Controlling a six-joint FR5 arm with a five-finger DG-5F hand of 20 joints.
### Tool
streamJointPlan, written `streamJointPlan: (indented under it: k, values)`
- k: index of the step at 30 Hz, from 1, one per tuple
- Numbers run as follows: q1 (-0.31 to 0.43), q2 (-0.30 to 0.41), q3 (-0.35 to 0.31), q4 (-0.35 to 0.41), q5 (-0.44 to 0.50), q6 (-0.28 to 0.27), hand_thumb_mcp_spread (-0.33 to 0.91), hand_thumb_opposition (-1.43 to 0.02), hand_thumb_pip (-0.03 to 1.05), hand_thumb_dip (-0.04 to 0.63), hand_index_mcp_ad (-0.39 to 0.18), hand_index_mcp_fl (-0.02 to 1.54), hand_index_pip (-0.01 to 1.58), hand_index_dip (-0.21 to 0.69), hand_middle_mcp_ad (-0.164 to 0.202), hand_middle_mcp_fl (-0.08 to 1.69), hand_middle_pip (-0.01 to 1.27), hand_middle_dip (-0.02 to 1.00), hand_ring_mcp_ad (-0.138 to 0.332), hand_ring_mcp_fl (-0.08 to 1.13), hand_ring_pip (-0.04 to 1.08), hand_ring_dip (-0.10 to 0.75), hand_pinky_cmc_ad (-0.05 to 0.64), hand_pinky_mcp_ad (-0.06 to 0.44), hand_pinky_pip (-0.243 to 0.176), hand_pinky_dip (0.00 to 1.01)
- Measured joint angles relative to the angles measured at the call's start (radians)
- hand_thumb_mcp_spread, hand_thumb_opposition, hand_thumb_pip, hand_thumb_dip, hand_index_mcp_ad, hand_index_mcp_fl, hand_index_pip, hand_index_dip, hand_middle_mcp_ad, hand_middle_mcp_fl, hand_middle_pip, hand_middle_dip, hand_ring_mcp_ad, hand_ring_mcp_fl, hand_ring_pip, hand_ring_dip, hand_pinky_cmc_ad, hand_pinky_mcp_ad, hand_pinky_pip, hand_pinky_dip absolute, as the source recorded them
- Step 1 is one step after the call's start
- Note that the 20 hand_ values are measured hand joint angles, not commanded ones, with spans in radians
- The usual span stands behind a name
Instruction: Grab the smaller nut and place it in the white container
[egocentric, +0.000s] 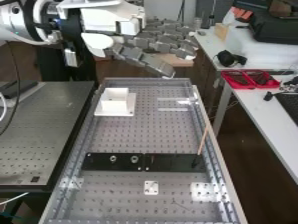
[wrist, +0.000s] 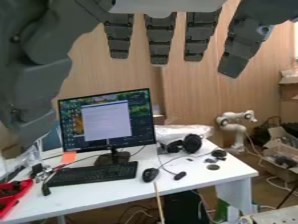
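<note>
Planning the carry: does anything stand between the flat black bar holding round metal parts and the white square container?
Nothing visible stands between the black bar and the white container; only perforated metal bench lies there. The thin wooden stick is off to the high view's right.
</note>
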Motion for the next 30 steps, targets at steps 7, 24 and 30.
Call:
streamJointPlan:
  k: [7, 24, 30]
  values:
    - [-0.002, -0.005, 0.005, 0.001, -0.013, 0.005, 0.18, -0.71, 0.58, 0.105, -0.152, 0.02, 0.08, 0.188, 0.068, -0.01, 0.12, 0.24, 0.152, 0.00, 0.07, 0.138, 0.412, 0.312, -0.089, 0.26]
    - [-0.012, 0.003, 0.015, -0.031, -0.055, 0.006, 0.18, -0.71, 0.58, 0.108, -0.152, 0.02, 0.08, 0.188, 0.068, -0.01, 0.12, 0.24, 0.155, 0.00, 0.07, 0.138, 0.412, 0.316, -0.094, 0.25]
    - [-0.015, 0.009, 0.030, -0.077, -0.092, -0.007, 0.18, -0.71, 0.58, 0.105, -0.152, 0.02, 0.08, 0.188, 0.068, -0.01, 0.12, 0.24, 0.155, 0.00, 0.07, 0.138, 0.412, 0.316, -0.094, 0.25]
